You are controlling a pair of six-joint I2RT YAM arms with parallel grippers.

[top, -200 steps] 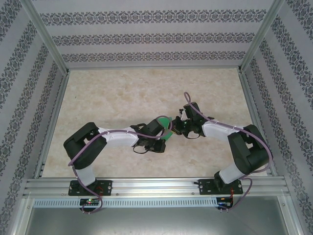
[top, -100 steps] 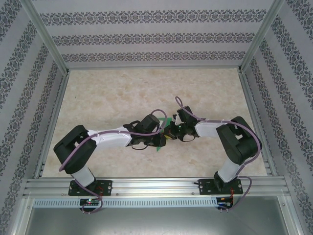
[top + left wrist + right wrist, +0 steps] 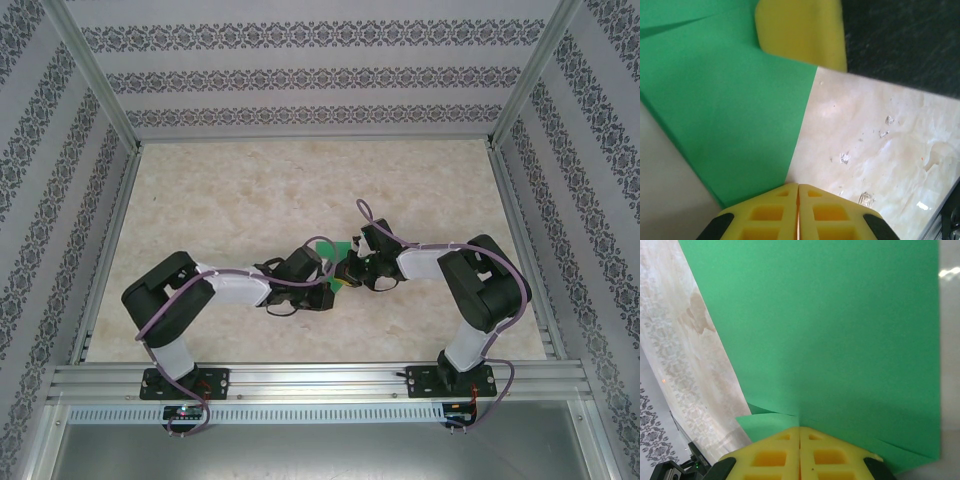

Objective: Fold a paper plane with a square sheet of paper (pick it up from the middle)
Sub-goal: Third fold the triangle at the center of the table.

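The square sheet of paper (image 3: 326,247) is bright green and lies between the two wrists on the middle of the table. My left gripper (image 3: 798,186) is shut, and a corner of the sheet (image 3: 730,110) runs down into its yellow tips. A yellow finger (image 3: 802,30) of the right gripper presses the sheet's far edge. My right gripper (image 3: 800,428) is shut on the sheet (image 3: 830,325), where a crease and a lower layer (image 3: 762,422) meet at its tips. From above, the left gripper (image 3: 334,284) and right gripper (image 3: 347,270) nearly touch. The paper plane is not yet finished.
The beige marbled table top (image 3: 250,190) spreads behind and beside the arms. Patterned walls (image 3: 300,75) and an aluminium frame (image 3: 320,375) close it in. Purple cables (image 3: 375,215) loop over both wrists.
Both wrists have drawn close together at the table's middle. The green paper, as a second ago, is a small patch between them. The left arm's elbow swung out, then back.
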